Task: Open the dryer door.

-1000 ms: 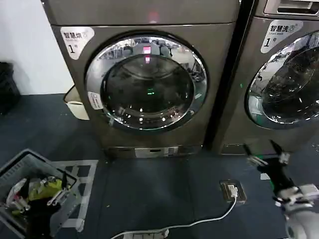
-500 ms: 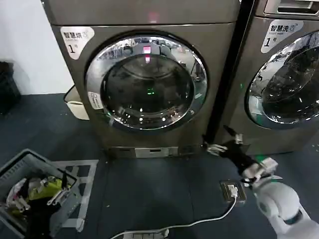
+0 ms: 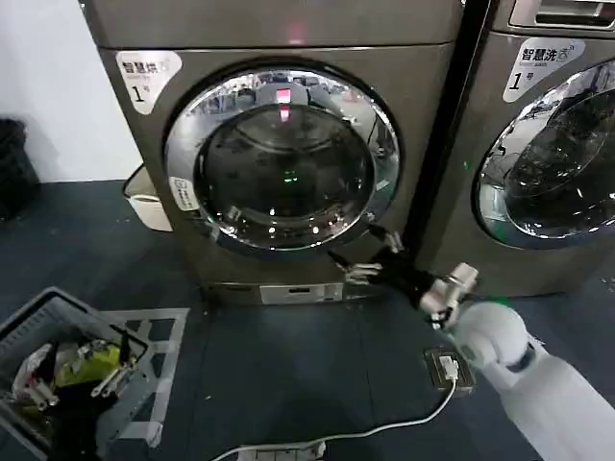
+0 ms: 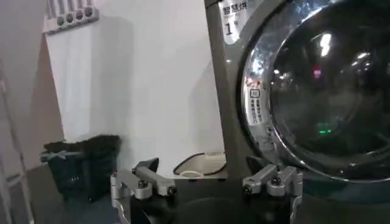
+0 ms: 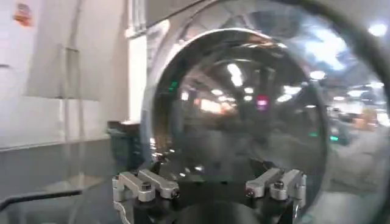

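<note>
Right gripper point(image 3: 373, 252): fingers spread apart, holding nothing, reaching in from the lower right on a white forearm point(image 3: 524, 370). Its fingertips sit at the lower right edge of the dryer door point(image 3: 282, 158), just beside the chrome rim; contact cannot be told. In the right wrist view the two fingers point(image 5: 145, 184) stand well apart with the glass of the door point(image 5: 244, 115) close ahead.

Dryer door: round, dark glass in a chrome ring, shut flat against the front of the left-hand machine point(image 3: 144, 154), up and to the left of the right gripper. A second machine point(image 3: 538, 144) stands just right of the gripper.

Below the gripper: a floor socket point(image 3: 449, 369) with a white cable point(image 3: 365, 432).

Left gripper point(image 4: 207, 185): fingers apart, empty, parked low and far to the left, over a basket point(image 3: 58, 360).
</note>
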